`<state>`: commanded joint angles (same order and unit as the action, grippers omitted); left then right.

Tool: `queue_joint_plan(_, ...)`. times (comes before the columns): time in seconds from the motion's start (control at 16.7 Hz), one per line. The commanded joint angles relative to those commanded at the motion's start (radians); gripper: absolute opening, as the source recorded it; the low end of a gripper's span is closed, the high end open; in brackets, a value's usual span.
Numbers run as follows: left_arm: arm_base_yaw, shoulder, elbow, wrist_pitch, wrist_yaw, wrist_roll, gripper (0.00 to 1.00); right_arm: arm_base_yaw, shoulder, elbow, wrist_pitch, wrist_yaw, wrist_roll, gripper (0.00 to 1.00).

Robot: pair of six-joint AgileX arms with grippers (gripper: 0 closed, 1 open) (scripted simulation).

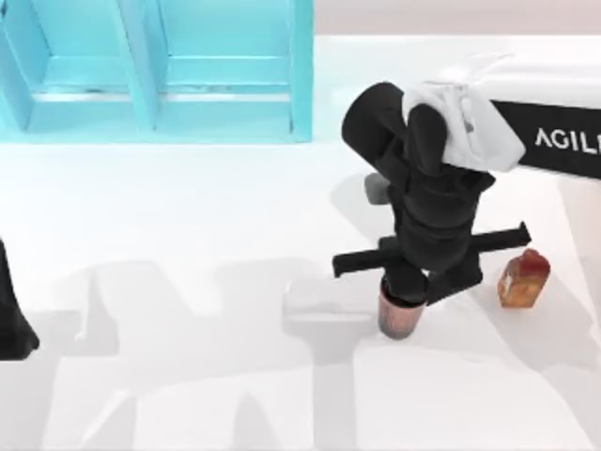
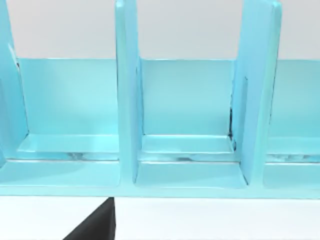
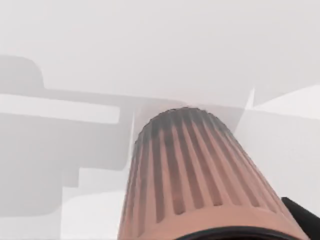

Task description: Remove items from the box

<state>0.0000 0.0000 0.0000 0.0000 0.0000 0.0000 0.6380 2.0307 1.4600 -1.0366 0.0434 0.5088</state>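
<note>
We had our right gripper (image 1: 406,293) directly over the cup (image 1: 398,318), which stood on the white table (image 1: 188,376) well clear of the blue box (image 1: 160,70). The cup sat just under the jaws, its ribbed wall (image 3: 200,185) close against the wrist camera — whether the jaws clamped it or stood apart, we could not tell. The carton (image 1: 522,279) stood near the cup, on its right. Our left arm (image 1: 14,319) was parked far left of the cup, facing the box's compartments (image 2: 187,100).
</note>
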Motion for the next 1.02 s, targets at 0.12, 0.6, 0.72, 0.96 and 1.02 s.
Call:
queue_joint_plan(0.12, 0.000, 0.000, 0.000, 0.000, 0.000, 0.000, 1.00, 0.000, 0.000, 0.000, 0.000, 0.000, 0.000, 0.08)
queue_joint_plan(0.6, 0.000, 0.000, 0.000, 0.000, 0.000, 0.000, 1.00, 0.000, 0.000, 0.000, 0.000, 0.000, 0.000, 0.68)
queue_joint_plan(0.72, 0.000, 0.000, 0.000, 0.000, 0.000, 0.000, 1.00, 0.000, 0.000, 0.000, 0.000, 0.000, 0.000, 0.83)
queue_joint_plan(0.96, 0.000, 0.000, 0.000, 0.000, 0.000, 0.000, 1.00, 0.000, 0.000, 0.000, 0.000, 0.000, 0.000, 1.00)
queue_joint_plan(1.02, 0.000, 0.000, 0.000, 0.000, 0.000, 0.000, 1.00, 0.000, 0.000, 0.000, 0.000, 0.000, 0.000, 1.00)
